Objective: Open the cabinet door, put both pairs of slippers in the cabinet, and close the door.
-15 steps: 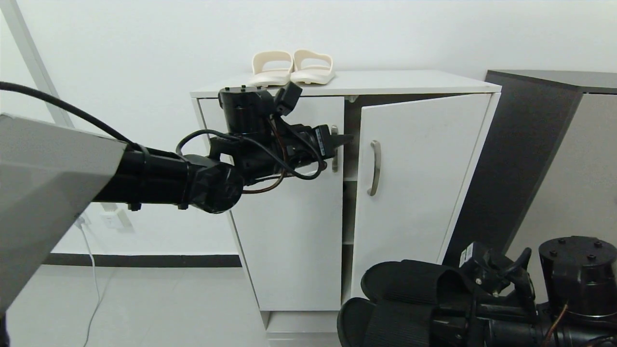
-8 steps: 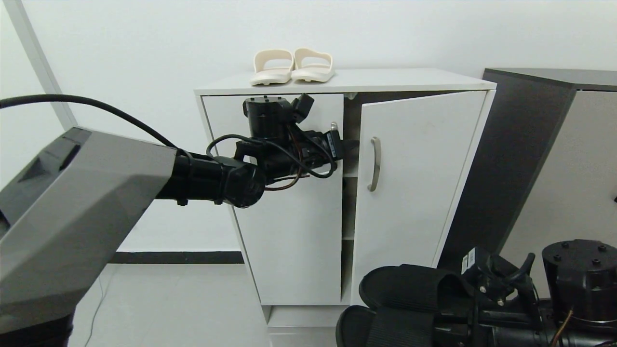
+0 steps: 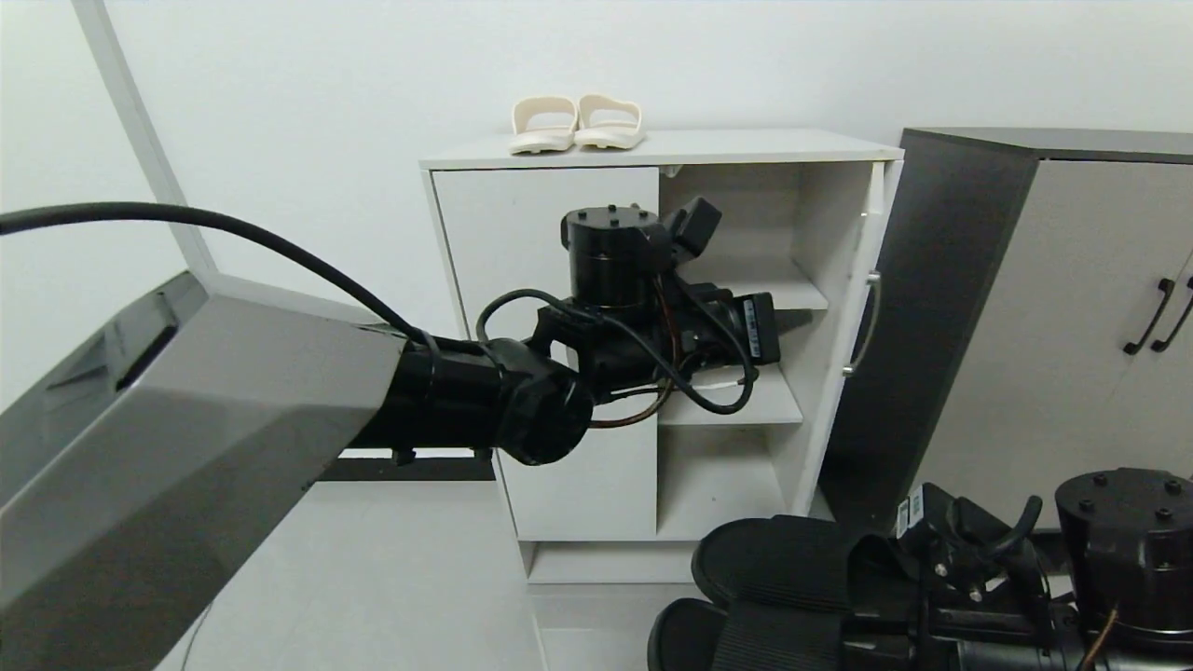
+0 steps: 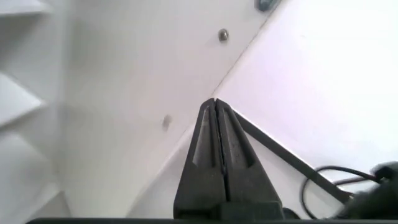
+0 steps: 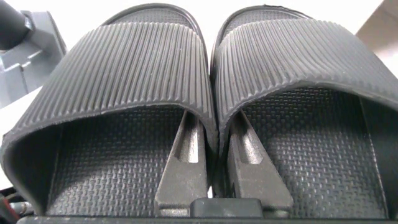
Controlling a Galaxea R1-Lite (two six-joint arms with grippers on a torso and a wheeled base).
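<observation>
Slippers of this moulded slide kind should be light, springy and hard to damage. The black slippers [image 5: 143, 68] have ribbed straps and pebbled footbeds, so they are unlikely to slip. The right end effector [image 5: 213, 134] has one finger under each strap and is clamped on the two inner walls where the slippers meet. That is a sensible place to hold a pair, though the outer halves hang free and may splay or sag as they go through the opening. In the head view this pair sits at the lower right of the frame, below and in front of the cabinet [image 3: 746, 144]. The beige slippers [image 3: 578, 124] lie side by side on the cabinet top, upper centre, and would probably take the same pinch at their touching inner edges.

The left end effector [image 4: 215, 109] has its fingers pressed together on nothing. In the head view it sits in front of the shelves [image 3: 736, 405], mid-frame.

Half a second ago the right door [image 3: 871, 280] was only ajar. Now it stands wide open, seen edge-on, with the shelves exposed. The left arm has moved rightward across the opening. The whole head view has also shifted, so the camera has moved. The black pair remains gripped at the lower right.
</observation>
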